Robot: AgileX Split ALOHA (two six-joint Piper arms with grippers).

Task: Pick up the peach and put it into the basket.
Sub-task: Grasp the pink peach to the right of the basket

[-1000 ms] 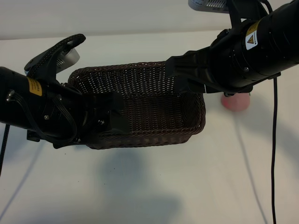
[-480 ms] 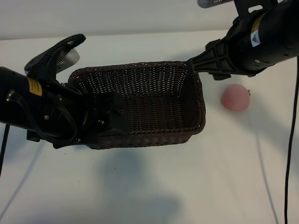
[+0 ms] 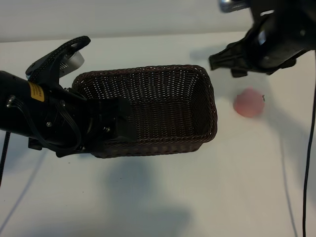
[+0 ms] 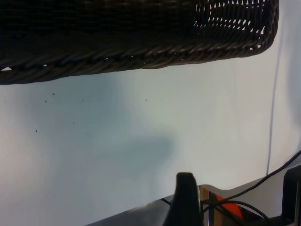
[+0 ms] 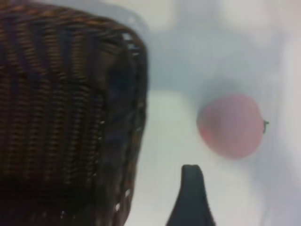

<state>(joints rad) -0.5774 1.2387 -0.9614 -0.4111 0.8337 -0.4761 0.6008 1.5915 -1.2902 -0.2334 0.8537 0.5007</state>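
- Count: 1 peach, 1 basket, 2 arms w/ 1 claw each.
- Peach – pale pink, round, lies on the white table just beside the basket's short end wall at the exterior view's right; apart from the wall, not touching. Small stem nub on its far side, per right wrist view.
- Basket – dark brown wicker, rectangular, sits upright, mouth up. Nothing visible inside.
- Right gripper – hangs above the table beyond the basket's right far corner, near the peach, above and short of it. Holds nothing, touches nothing. One dark fingertip shows in its wrist view, clear of the fruit. The claw stands open.
- Left gripper – at the basket's near-left corner, over the rim. Jaws spread wide; whether a finger touches the wicker, cannot tell. No item gripped.
- Left wrist view: basket's braided rim overhead, bare table below, one finger visible.
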